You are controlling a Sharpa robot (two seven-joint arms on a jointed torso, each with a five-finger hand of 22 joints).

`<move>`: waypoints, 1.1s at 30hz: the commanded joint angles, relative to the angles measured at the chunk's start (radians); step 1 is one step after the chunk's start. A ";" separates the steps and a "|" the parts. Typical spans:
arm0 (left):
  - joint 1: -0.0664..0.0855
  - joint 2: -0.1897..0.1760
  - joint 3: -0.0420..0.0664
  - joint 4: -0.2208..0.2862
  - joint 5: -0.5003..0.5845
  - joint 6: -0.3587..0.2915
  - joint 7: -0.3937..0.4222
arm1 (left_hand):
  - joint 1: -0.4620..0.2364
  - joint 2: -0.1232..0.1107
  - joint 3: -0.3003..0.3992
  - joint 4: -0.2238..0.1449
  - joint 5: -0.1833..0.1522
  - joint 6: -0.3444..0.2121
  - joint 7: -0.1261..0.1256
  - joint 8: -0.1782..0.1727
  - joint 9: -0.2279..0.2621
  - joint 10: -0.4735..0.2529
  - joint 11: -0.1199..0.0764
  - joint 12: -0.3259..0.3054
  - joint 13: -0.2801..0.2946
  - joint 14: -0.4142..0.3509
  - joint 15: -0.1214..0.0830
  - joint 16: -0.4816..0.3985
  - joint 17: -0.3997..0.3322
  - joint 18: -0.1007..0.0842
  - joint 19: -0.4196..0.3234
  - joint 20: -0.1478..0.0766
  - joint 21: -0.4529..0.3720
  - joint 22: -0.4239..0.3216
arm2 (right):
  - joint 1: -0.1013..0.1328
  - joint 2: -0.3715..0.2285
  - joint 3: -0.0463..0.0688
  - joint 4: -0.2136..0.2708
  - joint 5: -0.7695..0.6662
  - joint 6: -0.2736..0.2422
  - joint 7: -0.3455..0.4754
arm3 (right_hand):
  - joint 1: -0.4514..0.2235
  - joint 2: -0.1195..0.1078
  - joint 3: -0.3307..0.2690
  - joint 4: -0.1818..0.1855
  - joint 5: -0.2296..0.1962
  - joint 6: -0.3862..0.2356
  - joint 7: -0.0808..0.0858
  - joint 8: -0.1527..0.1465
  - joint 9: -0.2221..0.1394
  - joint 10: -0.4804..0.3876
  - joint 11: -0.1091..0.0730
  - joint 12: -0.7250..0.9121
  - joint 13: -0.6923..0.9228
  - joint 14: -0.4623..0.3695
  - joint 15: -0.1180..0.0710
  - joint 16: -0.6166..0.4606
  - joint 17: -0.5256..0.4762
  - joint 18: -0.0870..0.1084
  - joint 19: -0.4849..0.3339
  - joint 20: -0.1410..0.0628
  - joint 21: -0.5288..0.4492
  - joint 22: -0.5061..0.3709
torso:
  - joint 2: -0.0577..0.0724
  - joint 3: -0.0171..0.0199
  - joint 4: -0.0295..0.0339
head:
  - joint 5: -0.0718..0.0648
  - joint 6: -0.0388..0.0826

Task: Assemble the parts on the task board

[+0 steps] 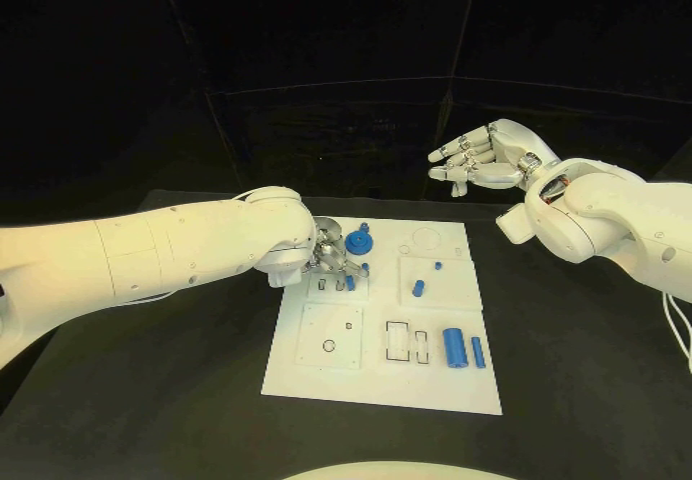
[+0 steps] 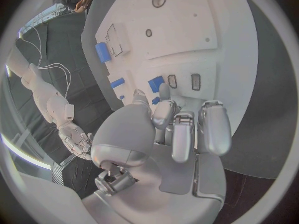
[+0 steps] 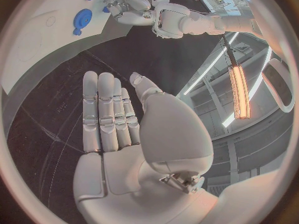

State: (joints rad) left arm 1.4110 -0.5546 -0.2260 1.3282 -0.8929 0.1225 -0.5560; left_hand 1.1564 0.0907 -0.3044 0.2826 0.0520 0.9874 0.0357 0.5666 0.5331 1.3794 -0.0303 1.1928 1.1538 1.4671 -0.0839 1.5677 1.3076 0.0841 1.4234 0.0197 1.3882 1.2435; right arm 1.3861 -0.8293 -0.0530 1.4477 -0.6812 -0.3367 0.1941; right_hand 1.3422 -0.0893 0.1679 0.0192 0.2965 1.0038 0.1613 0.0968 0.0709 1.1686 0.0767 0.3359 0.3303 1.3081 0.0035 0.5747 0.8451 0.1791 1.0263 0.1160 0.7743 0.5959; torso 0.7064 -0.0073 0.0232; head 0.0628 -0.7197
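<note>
The white task board (image 1: 325,375) lies in the middle of the table. My left hand (image 1: 329,262) is low over its far left part, and its thumb and a finger are near a small blue peg (image 1: 349,283) at the board's surface. In the left wrist view this hand (image 2: 181,129) has its other fingers curled, with the peg (image 2: 156,100) and a blue block (image 2: 156,83) just beyond. A blue gear (image 1: 359,240) sits right by the hand. My right hand (image 1: 483,155) is raised beyond the board's far right corner, open and holding nothing.
On the board's right side lie two small blue pieces (image 1: 437,266) (image 1: 418,288), a thick blue cylinder (image 1: 453,347) and a thinner one (image 1: 477,351). The right wrist view shows the open right hand (image 3: 118,119), the gear (image 3: 81,21) and my left hand (image 3: 127,5).
</note>
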 commanded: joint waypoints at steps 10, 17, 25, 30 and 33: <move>0.001 0.000 -0.001 0.002 0.004 0.031 -0.015 | 0.021 0.005 -0.002 -0.008 -0.004 -0.012 0.001 0.012 0.014 -0.003 -0.003 -0.002 -0.005 0.104 -0.008 0.003 0.263 -0.017 0.004 -0.001 0.006 0.001 | 0.002 0.001 0.001 0.006 -0.003 -0.014 0.002 | 0.001 -0.006 0.007 0.000 0.010 -0.003 -0.001 0.004 0.001 -0.005 -0.001 0.004 -0.003 0.011 -0.001 -0.007 -0.007 0.004 0.002 -0.004 -0.004 0.001 | 0.000 -0.0002 0.0008 | 0.000 -0.001; 0.001 0.001 -0.001 0.001 0.004 0.020 -0.009 | 0.055 0.019 0.012 -0.026 -0.003 -0.027 0.003 0.023 0.038 -0.009 -0.002 -0.007 -0.012 0.104 -0.006 0.003 0.263 -0.014 -0.003 0.000 0.000 -0.007 | 0.002 0.001 0.001 0.005 -0.003 -0.014 -0.002 | 0.003 -0.006 0.009 0.000 0.011 -0.004 -0.001 0.004 0.001 -0.008 -0.001 0.003 -0.006 0.012 0.000 -0.013 -0.015 0.003 0.001 -0.004 -0.005 0.002 | 0.001 0.0002 -0.0004 | 0.001 0.000; 0.001 0.002 -0.001 0.002 0.004 0.019 -0.003 | 0.128 0.048 0.062 -0.076 -0.003 -0.041 0.003 0.033 0.063 -0.012 -0.002 -0.008 -0.014 0.104 -0.007 0.003 0.263 -0.013 -0.007 0.001 -0.002 -0.008 | 0.002 0.004 0.001 0.002 -0.003 -0.009 -0.010 | 0.002 -0.007 0.010 0.001 0.011 -0.005 0.001 0.003 0.001 -0.011 0.001 0.001 -0.009 0.010 0.001 -0.018 -0.022 0.003 -0.002 -0.003 -0.007 0.002 | 0.001 -0.0011 0.0004 | 0.000 -0.001; 0.001 0.003 -0.001 0.002 0.006 0.024 0.002 | 0.157 0.056 0.085 -0.098 -0.002 -0.047 0.001 0.034 0.069 -0.012 -0.004 -0.007 -0.013 0.104 -0.008 0.003 0.263 -0.013 -0.009 0.001 -0.004 -0.010 | 0.002 0.006 0.001 0.000 -0.003 -0.007 -0.010 | 0.001 -0.008 0.010 0.001 0.009 -0.006 0.001 0.003 0.000 -0.013 0.002 0.001 -0.010 0.010 0.002 -0.020 -0.025 0.002 -0.003 -0.003 -0.008 0.002 | 0.001 -0.0007 0.0001 | 0.001 -0.002; 0.001 0.004 -0.001 0.001 0.010 0.032 0.011 | 0.177 0.061 0.103 -0.115 -0.002 -0.051 -0.001 0.032 0.073 -0.014 -0.005 -0.008 -0.014 0.104 -0.008 0.003 0.263 -0.012 -0.011 0.000 -0.006 -0.012 | 0.002 0.012 0.001 -0.006 -0.003 -0.005 -0.008 | -0.003 -0.007 0.009 0.005 -0.004 -0.008 0.002 0.003 0.000 -0.014 0.003 0.000 -0.014 0.010 0.003 -0.024 -0.033 0.002 -0.005 -0.002 -0.010 0.002 | 0.001 -0.0007 0.0001 | 0.001 -0.001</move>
State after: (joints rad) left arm 1.4109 -0.5520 -0.2277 1.3291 -0.8891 0.1401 -0.5593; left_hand 1.3225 0.1486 -0.2060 0.1733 0.0520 0.9413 0.0355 0.5968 0.6051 1.3698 -0.0322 1.1888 1.1411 1.4670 -0.0838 1.5677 1.3075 0.0842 1.4205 0.0207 1.3882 1.2325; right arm 1.3860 -0.8198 -0.0533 1.4427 -0.6821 -0.3413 0.1836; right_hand 1.3422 -0.0893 0.1733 0.0191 0.2993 1.0038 0.1614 0.0968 0.0707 1.1609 0.0767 0.3359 0.3180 1.3152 0.0035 0.5545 0.8142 0.1788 1.0262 0.1161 0.7700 0.5965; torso 0.7074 -0.0078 0.0232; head 0.0636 -0.7222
